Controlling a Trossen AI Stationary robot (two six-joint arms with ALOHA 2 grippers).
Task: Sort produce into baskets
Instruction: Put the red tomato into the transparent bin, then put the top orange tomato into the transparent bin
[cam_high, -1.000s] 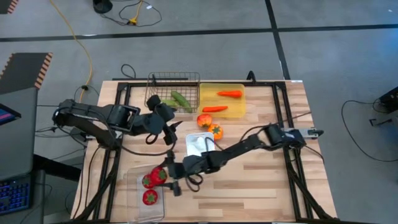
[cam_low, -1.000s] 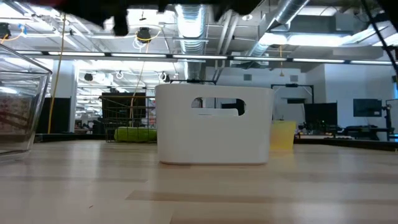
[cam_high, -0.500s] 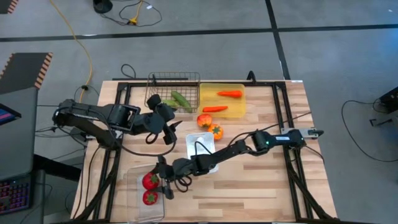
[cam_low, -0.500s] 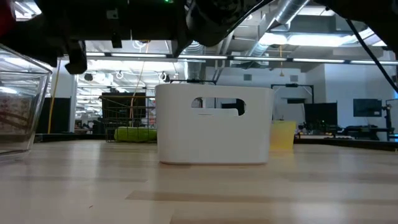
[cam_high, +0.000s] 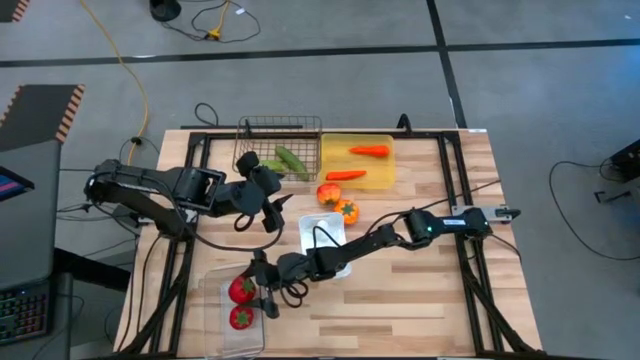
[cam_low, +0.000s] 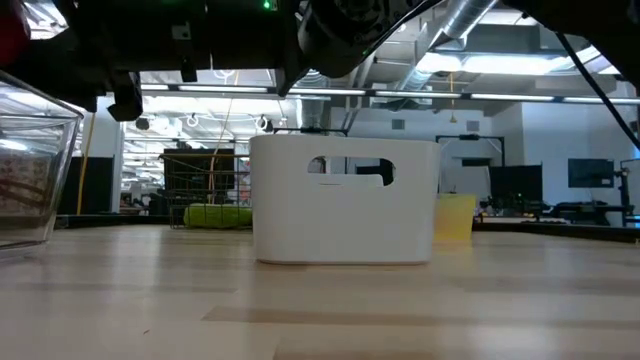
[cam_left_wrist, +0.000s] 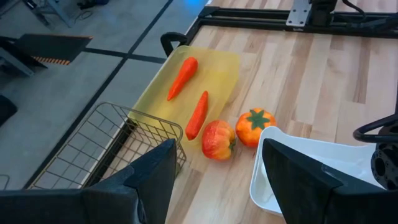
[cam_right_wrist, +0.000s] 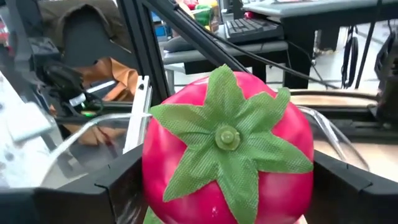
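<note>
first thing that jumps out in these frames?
The red tomato with its green leafy cap fills the right wrist view, between the open fingers of the right gripper over the clear tub at the table's near left. Next, the yellow tray with two orange carrots at the far edge.

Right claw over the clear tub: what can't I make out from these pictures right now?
- Whether the right claw has let go of the red fruit: the right wrist view shows it between the fingers, filling the picture; contact is unclear.
- The clear tub floor: high view, arm covers part.
- White tray contents: low view, its wall hides them.
- Left claw: waits beside the wire basket.
</note>
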